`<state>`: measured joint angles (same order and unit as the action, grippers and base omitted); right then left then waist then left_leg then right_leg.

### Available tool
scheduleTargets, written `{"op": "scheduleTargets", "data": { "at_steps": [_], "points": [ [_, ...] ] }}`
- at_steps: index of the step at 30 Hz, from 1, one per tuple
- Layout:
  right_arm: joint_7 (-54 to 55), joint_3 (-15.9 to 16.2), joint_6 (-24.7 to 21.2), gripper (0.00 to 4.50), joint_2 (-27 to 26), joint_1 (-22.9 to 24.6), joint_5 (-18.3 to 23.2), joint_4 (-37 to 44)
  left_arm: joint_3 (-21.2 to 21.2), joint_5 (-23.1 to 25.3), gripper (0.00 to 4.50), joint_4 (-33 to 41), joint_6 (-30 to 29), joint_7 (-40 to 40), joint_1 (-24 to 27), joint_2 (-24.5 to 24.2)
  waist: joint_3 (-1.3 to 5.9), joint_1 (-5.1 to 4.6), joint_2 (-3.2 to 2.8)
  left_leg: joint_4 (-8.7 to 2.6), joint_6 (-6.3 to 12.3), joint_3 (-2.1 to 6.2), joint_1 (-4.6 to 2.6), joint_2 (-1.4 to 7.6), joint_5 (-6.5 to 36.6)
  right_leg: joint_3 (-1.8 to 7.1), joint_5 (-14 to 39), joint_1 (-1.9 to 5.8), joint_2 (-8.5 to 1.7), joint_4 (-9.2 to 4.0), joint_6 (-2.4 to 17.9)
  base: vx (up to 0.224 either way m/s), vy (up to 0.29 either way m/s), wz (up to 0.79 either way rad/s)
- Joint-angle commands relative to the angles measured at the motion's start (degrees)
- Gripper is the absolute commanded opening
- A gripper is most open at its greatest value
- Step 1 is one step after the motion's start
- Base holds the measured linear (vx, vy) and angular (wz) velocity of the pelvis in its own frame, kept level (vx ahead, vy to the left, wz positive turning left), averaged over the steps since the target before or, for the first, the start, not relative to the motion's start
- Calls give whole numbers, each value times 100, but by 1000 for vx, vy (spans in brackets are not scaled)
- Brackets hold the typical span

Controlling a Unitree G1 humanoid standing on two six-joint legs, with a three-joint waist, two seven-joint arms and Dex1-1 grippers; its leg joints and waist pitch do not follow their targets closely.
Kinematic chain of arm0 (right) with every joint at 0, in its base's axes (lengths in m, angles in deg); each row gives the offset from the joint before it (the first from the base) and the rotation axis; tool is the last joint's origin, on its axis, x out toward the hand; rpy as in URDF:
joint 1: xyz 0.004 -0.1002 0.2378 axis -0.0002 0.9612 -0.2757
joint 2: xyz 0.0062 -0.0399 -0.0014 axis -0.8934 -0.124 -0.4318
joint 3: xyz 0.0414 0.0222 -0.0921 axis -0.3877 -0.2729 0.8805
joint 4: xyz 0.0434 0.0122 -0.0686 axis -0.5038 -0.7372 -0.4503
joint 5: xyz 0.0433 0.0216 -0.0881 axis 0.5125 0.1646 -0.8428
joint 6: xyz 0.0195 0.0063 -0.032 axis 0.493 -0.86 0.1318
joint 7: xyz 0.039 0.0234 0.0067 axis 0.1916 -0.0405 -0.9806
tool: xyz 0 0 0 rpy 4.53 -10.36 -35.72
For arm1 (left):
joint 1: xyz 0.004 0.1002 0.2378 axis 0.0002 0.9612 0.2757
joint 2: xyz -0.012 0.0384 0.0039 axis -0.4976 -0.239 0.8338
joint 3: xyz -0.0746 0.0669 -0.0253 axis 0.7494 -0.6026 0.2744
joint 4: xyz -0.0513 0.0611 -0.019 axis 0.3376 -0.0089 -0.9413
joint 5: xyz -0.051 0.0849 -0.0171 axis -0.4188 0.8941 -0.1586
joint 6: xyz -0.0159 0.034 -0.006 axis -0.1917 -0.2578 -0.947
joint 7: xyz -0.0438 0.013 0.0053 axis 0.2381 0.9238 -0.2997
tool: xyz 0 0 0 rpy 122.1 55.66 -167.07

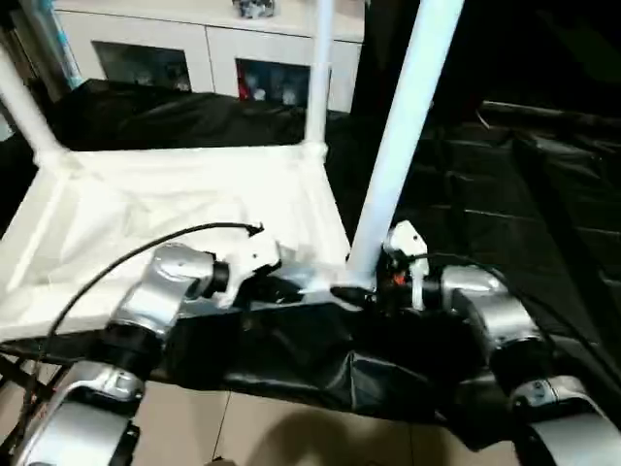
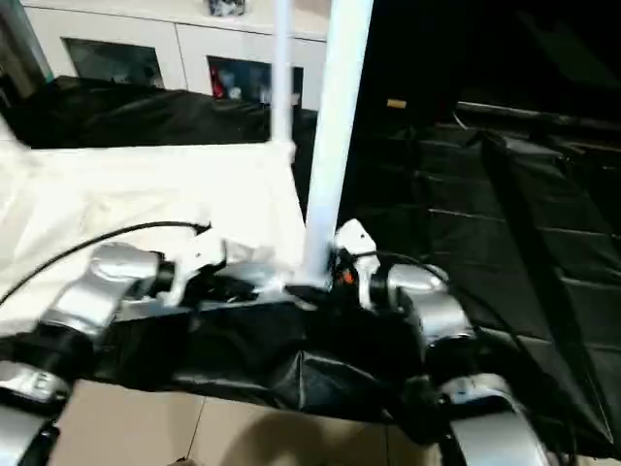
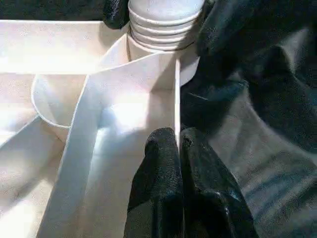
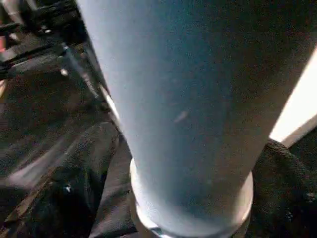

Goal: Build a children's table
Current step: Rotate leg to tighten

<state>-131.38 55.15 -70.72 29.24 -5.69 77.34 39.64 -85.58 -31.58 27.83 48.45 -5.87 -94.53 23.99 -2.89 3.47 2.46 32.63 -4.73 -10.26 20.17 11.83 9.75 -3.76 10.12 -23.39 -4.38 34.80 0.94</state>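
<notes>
The children's table lies upside down on black cloth, its ribbed white underside (image 1: pixel 194 204) facing up. Three white legs stand up from its corner sockets: near right (image 1: pixel 403 136), far right (image 1: pixel 318 68) and far left (image 1: pixel 24 107). My left gripper (image 3: pixel 177 141) is shut on the thin rim wall of the top, close to the near-right socket where the leg's ridged end (image 3: pixel 166 20) sits. My right gripper (image 4: pixel 190 144) is at the base of the near-right leg, open, with one black finger (image 4: pixel 74 183) on each side of it.
Black cloth (image 1: pixel 505 194) covers the work surface and hangs over its near edge above the tiled floor (image 1: pixel 243 427). A white cabinet with glass-fronted compartments (image 1: pixel 194 49) stands behind. A black cable (image 1: pixel 146 243) arcs over my left forearm.
</notes>
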Motion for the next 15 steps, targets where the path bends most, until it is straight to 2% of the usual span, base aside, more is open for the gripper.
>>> {"op": "scheduleTargets", "data": {
  "at_steps": [1,5,9,14,15],
  "points": [
    [-383,255,-120,348,-76,69,78,270,-183,50,0,-193,48,-73,-110,29,325,29,-23,-365,192,6,-5,152,1535,257,1689,280,-333,-456,1123,0,0,0],
    [-472,283,-244,314,-64,101,114,382,-192,74,0,-315,129,-137,-161,-8,331,38,-30,-368,174,8,-10,160,1476,256,1590,278,-337,-440,1151,0,0,0],
    [-511,347,-318,284,-54,154,97,486,-171,68,0,-405,212,-128,-188,3,324,41,-17,-367,148,7,-8,153,1527,255,1703,277,-342,-458,1135,0,0,0],
    [11,148,-359,270,-253,162,102,407,-54,-18,0,-410,182,213,-186,191,324,46,-9,-369,135,12,-12,157,1504,257,1762,271,-348,-458,1101,0,0,0],
    [447,47,-284,269,-367,104,25,230,-24,-3,0,-402,121,409,-196,265,315,39,-8,-373,120,14,-12,149,1550,257,1866,265,-351,-473,1073,0,0,0]
  ]
}}
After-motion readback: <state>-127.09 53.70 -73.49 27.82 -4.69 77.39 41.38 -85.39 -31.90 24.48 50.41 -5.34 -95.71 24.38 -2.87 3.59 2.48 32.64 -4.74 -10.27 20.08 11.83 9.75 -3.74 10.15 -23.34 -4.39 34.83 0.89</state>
